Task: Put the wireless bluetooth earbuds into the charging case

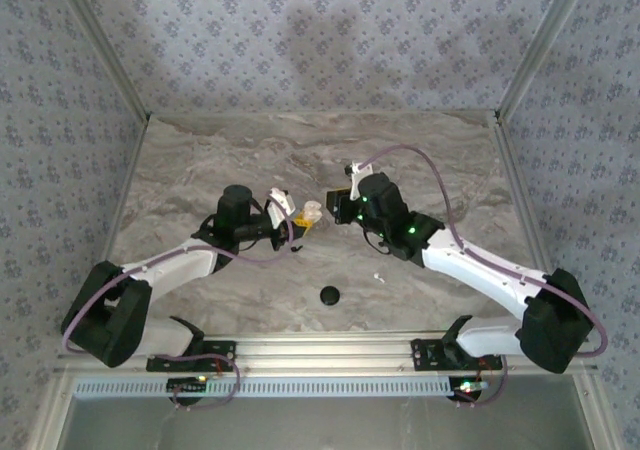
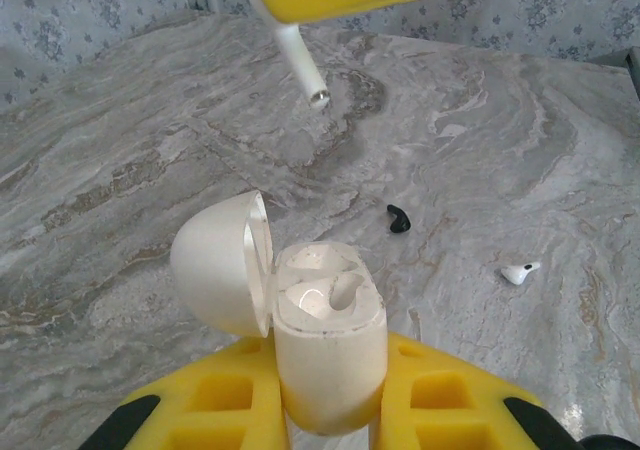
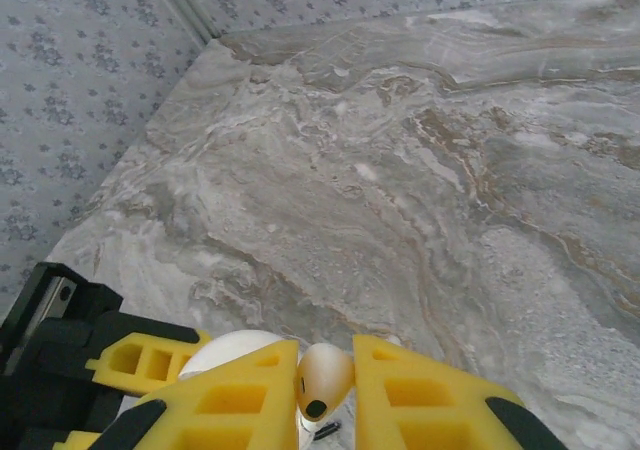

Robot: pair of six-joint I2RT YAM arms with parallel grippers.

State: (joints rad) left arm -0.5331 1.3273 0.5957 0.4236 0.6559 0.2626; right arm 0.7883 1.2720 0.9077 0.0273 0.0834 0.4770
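The bench point(image 1: 200, 160) is grey veined marble; white charging case point(image 2: 330, 340), white earbud point(image 3: 322, 375), black earbud point(image 2: 398, 218), yellow pincer fingers point(image 2: 440, 390); the wallpaper point(image 1: 320, 30) shows blue-grey flowers.

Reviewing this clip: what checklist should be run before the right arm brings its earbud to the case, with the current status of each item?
1. Charging case clamped in left gripper: ok.
2. Lid open, both sockets look empty: ok.
3. White earbud pinched in right gripper: ok.
4. Its stem lined up over a socket: cannot tell.
5. Black earbud and spare white earbud lie on the table, apart from the case: ok.
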